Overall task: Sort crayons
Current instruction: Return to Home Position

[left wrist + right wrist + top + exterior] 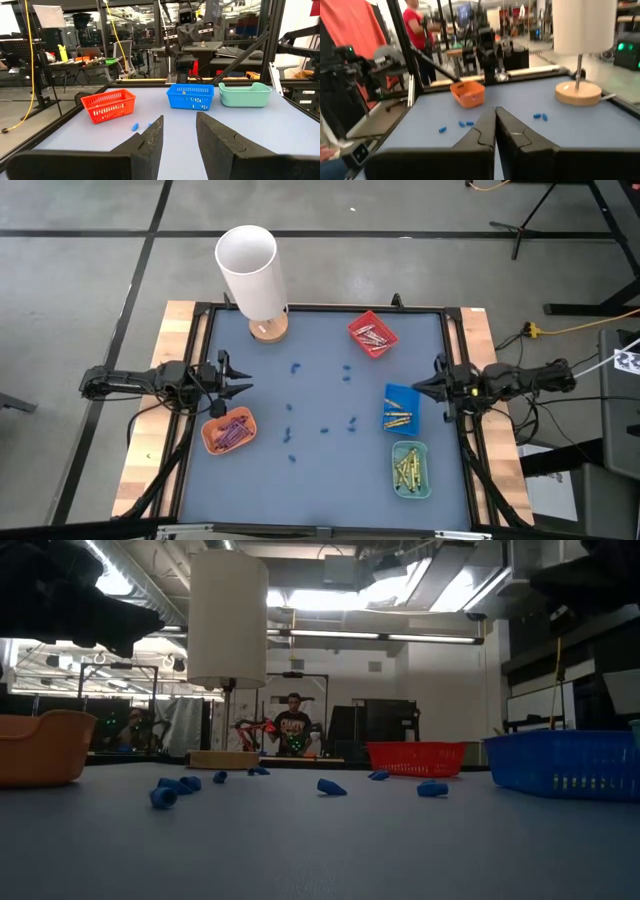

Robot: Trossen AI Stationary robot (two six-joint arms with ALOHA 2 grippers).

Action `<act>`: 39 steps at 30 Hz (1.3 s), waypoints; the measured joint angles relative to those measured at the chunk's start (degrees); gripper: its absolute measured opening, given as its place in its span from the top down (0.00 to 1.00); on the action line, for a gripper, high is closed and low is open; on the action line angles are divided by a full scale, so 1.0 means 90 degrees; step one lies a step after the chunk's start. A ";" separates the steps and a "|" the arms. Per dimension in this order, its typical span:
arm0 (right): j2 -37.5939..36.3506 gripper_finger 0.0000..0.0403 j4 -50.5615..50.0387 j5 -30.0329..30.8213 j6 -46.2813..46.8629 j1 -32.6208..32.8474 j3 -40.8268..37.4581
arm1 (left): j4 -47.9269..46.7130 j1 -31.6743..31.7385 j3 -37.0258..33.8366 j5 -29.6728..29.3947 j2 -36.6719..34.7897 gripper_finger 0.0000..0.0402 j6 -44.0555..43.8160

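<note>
Crayons [408,470] sit binned: green bin [393,470] at five o'clock, orange bin [206,435] at eight, blue bin [386,395] at three, red bin [352,328] at one. We judge homing underway: left gripper [180,117] apart at nine, right gripper [495,108] together at three. Next we just park, empty.

orange bin [40,745] cut off, crayons [232,431] tiny

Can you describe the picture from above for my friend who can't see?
Crayons sit in four baskets on a grey-blue table: red basket, blue basket and green basket nearer the right gripper, orange basket by the left gripper. Blue bits dot the middle; a white lamp stands at the top.
</note>
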 joint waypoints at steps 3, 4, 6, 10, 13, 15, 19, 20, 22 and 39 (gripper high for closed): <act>-0.0590 0.98 -0.0151 0.0154 -0.0231 -0.0002 -0.0187 | 0.0002 0.0001 0.0001 0.0000 0.0000 0.75 0.0000; -0.0575 0.98 -0.0086 0.0269 -0.0293 -0.0002 -0.0237 | 0.0003 -0.0001 0.0001 0.0002 0.0000 0.75 0.0002; -0.0564 0.98 -0.0143 0.0551 -0.0493 -0.0002 -0.0263 | 0.0002 0.0001 0.0001 0.0002 -0.0002 0.75 0.0004; -0.0557 0.98 0.0236 0.1021 -0.0821 -0.0004 -0.0439 | 0.0024 0.0001 -0.0001 0.0000 -0.0002 0.75 0.0004; -0.0563 0.98 0.0907 0.0970 -0.1037 -0.0005 -0.0762 | 0.0003 -0.0001 0.0001 0.0000 -0.0002 0.75 0.0002; -0.0576 0.98 0.1409 0.0873 -0.1117 -0.0005 -0.1068 | 0.0007 0.0001 0.0001 0.0000 -0.0002 0.75 0.0003; -0.0557 0.98 0.1895 0.0814 -0.1126 -0.0005 -0.1547 | -0.0002 0.0000 0.0000 0.0000 -0.0002 0.75 0.0002; -0.0552 0.98 0.1837 0.0809 -0.1118 -0.0005 -0.1547 | 0.0002 -0.0001 0.0000 0.0002 -0.0002 0.75 0.0003; -0.0550 0.98 0.1817 0.0814 -0.1164 -0.0005 -0.1548 | 0.0000 0.0001 0.0000 0.0000 -0.0002 0.75 0.0002; -0.0569 0.98 0.1235 -0.1122 -0.1501 -0.2013 -0.1546 | 0.0002 0.0001 0.0001 -0.0022 -0.0002 0.75 0.0002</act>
